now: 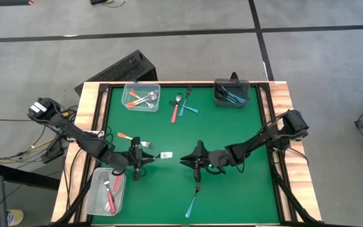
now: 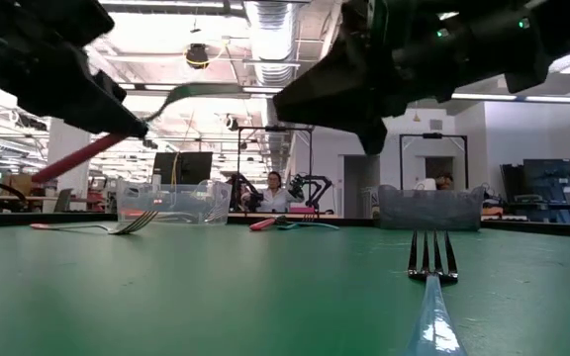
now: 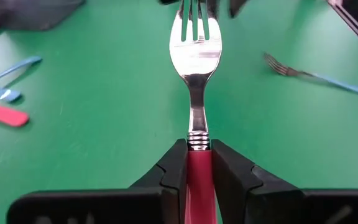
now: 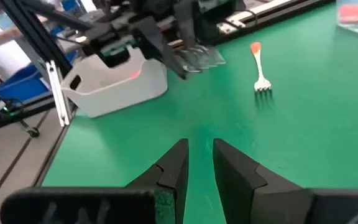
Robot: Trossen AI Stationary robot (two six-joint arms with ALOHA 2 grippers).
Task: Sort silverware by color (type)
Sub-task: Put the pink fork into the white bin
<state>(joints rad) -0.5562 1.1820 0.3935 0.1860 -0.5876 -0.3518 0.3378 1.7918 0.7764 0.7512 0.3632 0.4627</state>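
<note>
My left gripper (image 1: 146, 157) is shut on a red-handled fork (image 3: 194, 56), held above the green mat left of centre; its tines (image 1: 166, 154) point toward the table's right. My right gripper (image 1: 183, 159) faces it from the right, well above the mat. Its fingers (image 4: 178, 163) stand a narrow gap apart with nothing between them. A light-blue fork (image 1: 193, 202) lies flat near the front edge, and its tines show in the low view (image 2: 431, 259). An orange fork (image 1: 134, 140) lies flat behind my left gripper. My left gripper pinches the fork's red handle (image 3: 198, 163) between its two fingers, right behind the metal collar. The fingers come slanting down from the table's left and lie along the fork. The fork is lifted clear of the mat, tines (image 2: 194, 91) higher than the handle (image 2: 85, 154).
A clear bin (image 1: 104, 189) with red forks stands at the near left. A clear bin (image 1: 140, 96) with orange forks is at the far left. A dark bin (image 1: 232, 93) with blue forks is at the far right. A red and a blue fork (image 1: 180, 107) lie between the far bins.
</note>
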